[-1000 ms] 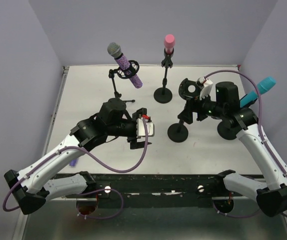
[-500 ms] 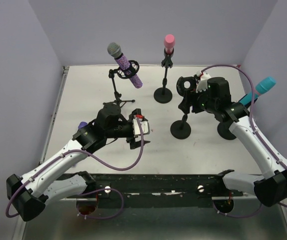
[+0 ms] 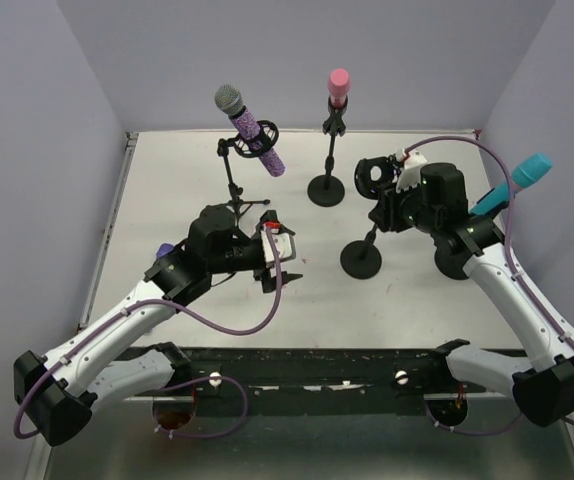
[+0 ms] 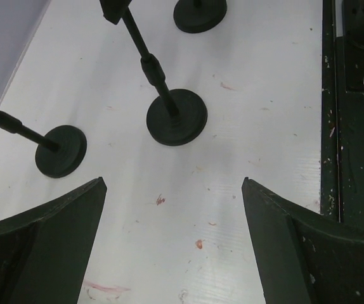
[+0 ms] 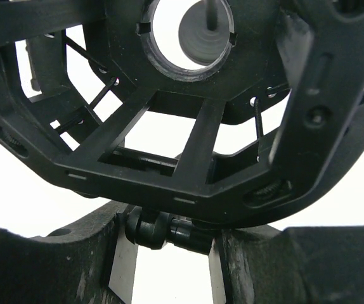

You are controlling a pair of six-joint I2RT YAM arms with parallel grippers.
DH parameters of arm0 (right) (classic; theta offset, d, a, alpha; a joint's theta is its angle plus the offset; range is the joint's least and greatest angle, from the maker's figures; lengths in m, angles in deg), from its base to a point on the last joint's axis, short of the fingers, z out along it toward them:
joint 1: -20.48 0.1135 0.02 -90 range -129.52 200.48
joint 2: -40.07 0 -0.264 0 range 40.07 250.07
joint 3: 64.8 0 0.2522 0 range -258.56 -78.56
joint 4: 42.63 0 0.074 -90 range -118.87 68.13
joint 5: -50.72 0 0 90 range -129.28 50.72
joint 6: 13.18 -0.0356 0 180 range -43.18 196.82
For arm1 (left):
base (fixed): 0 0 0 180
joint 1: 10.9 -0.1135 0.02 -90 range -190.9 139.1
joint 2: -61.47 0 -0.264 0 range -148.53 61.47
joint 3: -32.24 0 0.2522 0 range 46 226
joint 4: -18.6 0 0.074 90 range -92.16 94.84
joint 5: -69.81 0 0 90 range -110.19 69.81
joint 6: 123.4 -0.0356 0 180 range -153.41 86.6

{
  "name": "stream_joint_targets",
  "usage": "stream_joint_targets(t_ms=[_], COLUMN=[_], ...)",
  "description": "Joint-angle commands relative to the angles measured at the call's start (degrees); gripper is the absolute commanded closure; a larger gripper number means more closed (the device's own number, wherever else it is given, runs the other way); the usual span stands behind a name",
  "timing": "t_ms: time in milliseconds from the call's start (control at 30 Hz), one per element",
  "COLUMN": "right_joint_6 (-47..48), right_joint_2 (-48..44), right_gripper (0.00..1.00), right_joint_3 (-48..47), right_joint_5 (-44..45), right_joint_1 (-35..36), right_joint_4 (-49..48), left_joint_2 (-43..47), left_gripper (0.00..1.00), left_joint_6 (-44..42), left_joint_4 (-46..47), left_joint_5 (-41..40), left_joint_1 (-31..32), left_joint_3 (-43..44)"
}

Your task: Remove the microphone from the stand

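You have three microphones in the overhead view, each up on a stand. The purple microphone (image 3: pixel 252 128), upper left of centre, is glittery with a silver mesh head. It leans head up and to the left through a black ring clip (image 3: pixel 267 131) on a thin stand (image 3: pixel 232 178). The pink microphone (image 3: pixel 338 85), top centre, stands upright, showing a smooth pink cap above its clip. Its pole rises from a round base (image 3: pixel 326 190). The teal microphone (image 3: pixel 527 172), at the right edge, tilts head up to the right, and your right arm hides its lower half.

Between the pink and teal ones stands a black shock mount (image 3: pixel 372 175) on a leaning pole with a round foot (image 3: pixel 361 260). In the right wrist view its webbed frame fills the picture, and you see straight through its round centre hole. Your right pincer (image 5: pixel 168 269) is narrow, at the bottom of that view. Its pale pads (image 5: pixel 122 269) lie against both sides of the swivel joint (image 5: pixel 163 231) just under the mount.

Your left pincer (image 4: pixel 172 187) is wide and grips nothing. It hangs over the white bench (image 4: pixel 264 95) near the middle of the overhead view. A small purple object (image 3: pixel 164 250) peeks out beside that arm, and too little of it shows to name it.
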Motion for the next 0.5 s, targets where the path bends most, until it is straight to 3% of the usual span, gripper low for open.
stream_joint_targets(t_ms=[0,167,267,467], right_joint_6=[7.7,16.4,22.3,22.6], right_joint_2=[-1.1,-4.4,-7.2,-8.7], right_gripper=[0.67,0.83,0.95,0.99], right_joint_3=[1.1,3.4,5.8,7.7], right_joint_5=[-10.0,-23.2,-29.4,-31.9], right_joint_1=[0.2,0.2,0.2,0.1], right_joint_4=[-0.3,-1.3,-1.6,-1.7], left_joint_2=[-1.9,-8.9,-14.6,-28.0], left_gripper=[0.03,0.04,0.04,0.11], left_joint_6=[6.4,12.9,17.4,21.5], left_joint_4=[9.1,22.6,35.3,47.6], left_joint_5=[2.8,9.3,10.9,10.6], left_joint_1=[-0.2,-0.2,0.1,1.6], left_joint_3=[-2.4,-3.9,-5.0,-0.8])
